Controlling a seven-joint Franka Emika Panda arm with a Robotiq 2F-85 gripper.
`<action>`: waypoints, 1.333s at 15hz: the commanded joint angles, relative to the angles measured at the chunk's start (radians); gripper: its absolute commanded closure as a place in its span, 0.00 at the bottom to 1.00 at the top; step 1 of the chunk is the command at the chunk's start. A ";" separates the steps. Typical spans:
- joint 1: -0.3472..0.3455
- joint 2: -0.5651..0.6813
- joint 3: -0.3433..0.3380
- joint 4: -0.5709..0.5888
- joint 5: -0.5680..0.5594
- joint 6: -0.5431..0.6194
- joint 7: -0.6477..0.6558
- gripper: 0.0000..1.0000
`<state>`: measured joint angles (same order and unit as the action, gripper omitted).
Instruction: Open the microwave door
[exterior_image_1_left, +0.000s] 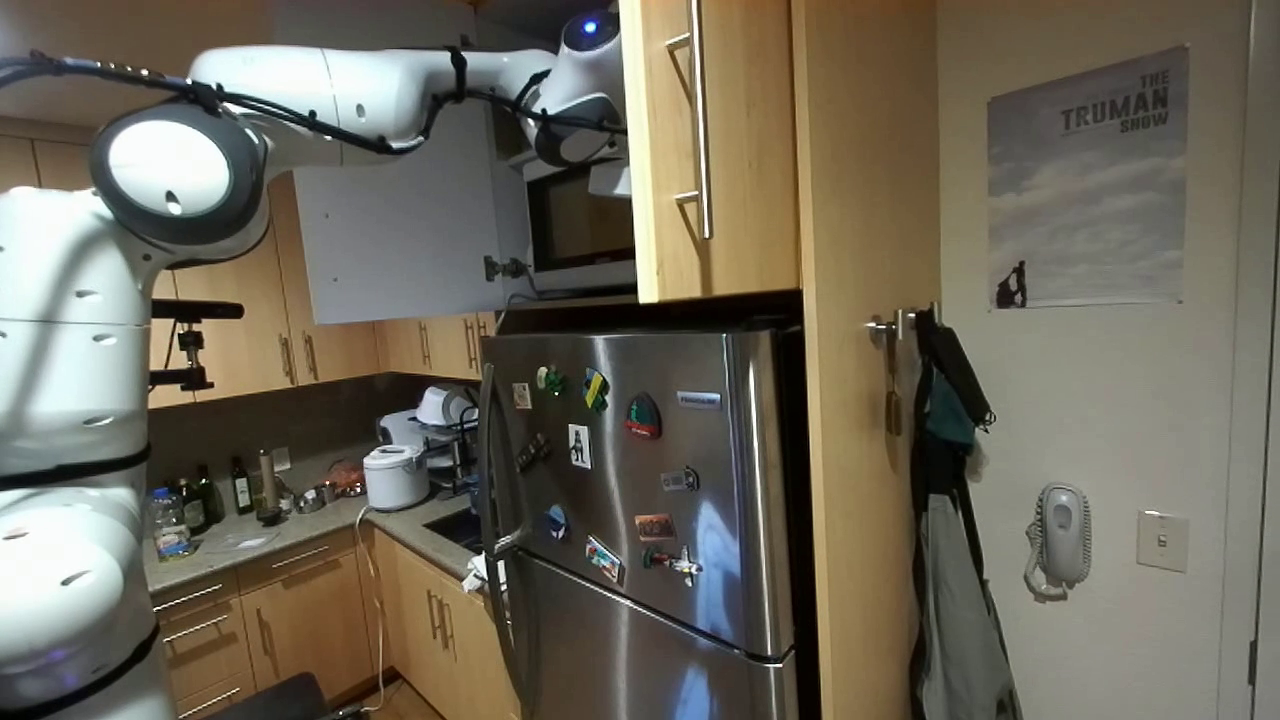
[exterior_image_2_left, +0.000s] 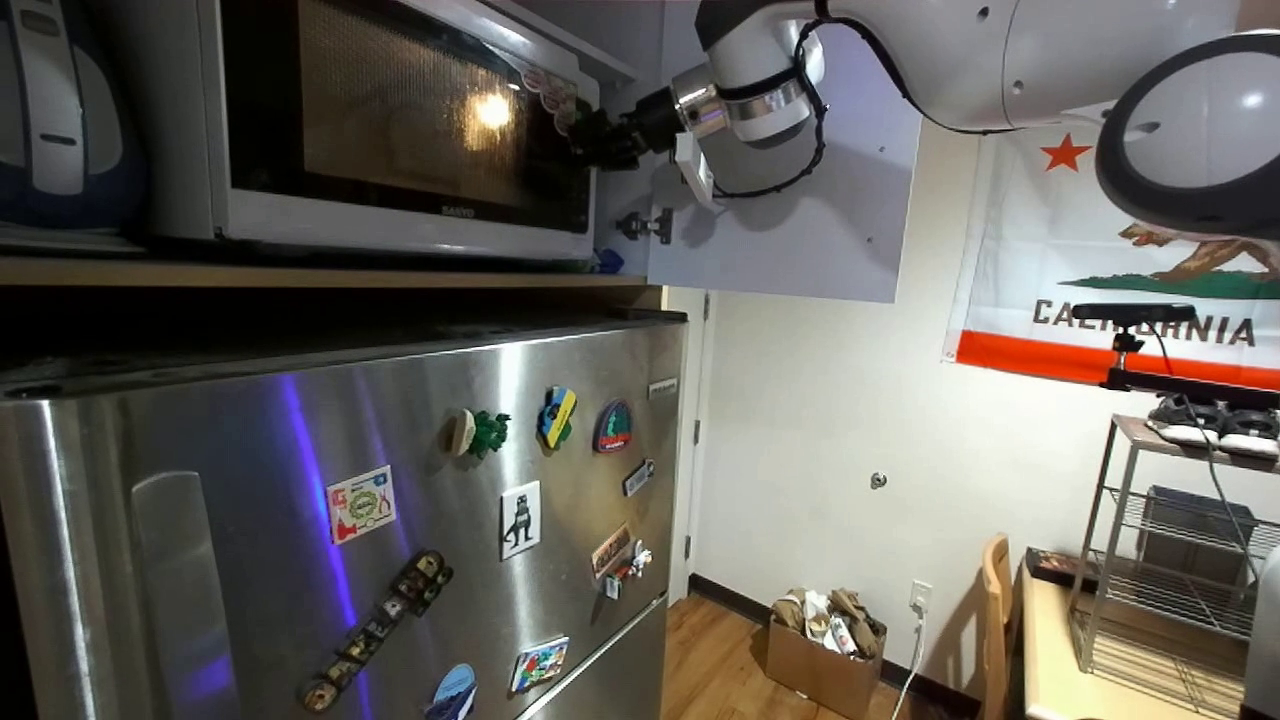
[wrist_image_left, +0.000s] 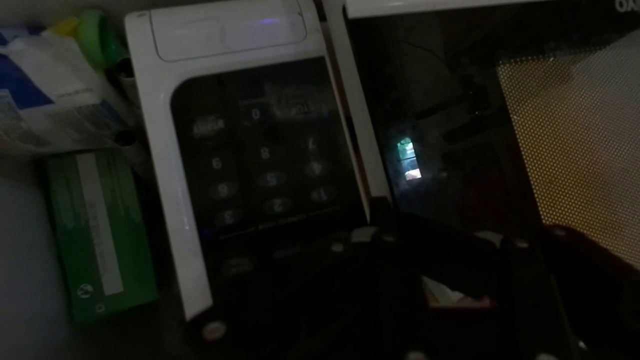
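Hand (exterior_image_2_left: 588, 145) near pale-rimmed, dark microwave door (exterior_image_2_left: 400, 115)

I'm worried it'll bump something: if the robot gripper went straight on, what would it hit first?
Most likely the gripper would meet the microwave door first, near its edge beside the number pad. Depth is unclear there, so the two may be touching.

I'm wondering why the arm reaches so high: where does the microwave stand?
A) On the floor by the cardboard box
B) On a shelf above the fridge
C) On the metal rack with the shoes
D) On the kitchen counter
B, because an exterior view shows the microwave on a wood-edged shelf above the steel fridge.
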<state>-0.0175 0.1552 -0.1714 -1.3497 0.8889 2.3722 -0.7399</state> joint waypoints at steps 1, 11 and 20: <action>0.019 -0.092 0.004 -0.109 -0.017 0.037 0.015 0.95; 0.031 -0.230 0.021 -0.281 -0.042 0.085 0.007 0.96; 0.024 -0.354 0.072 -0.427 -0.084 0.119 -0.003 0.95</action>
<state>-0.0047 -0.1228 -0.1334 -1.6812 0.8231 2.4641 -0.7406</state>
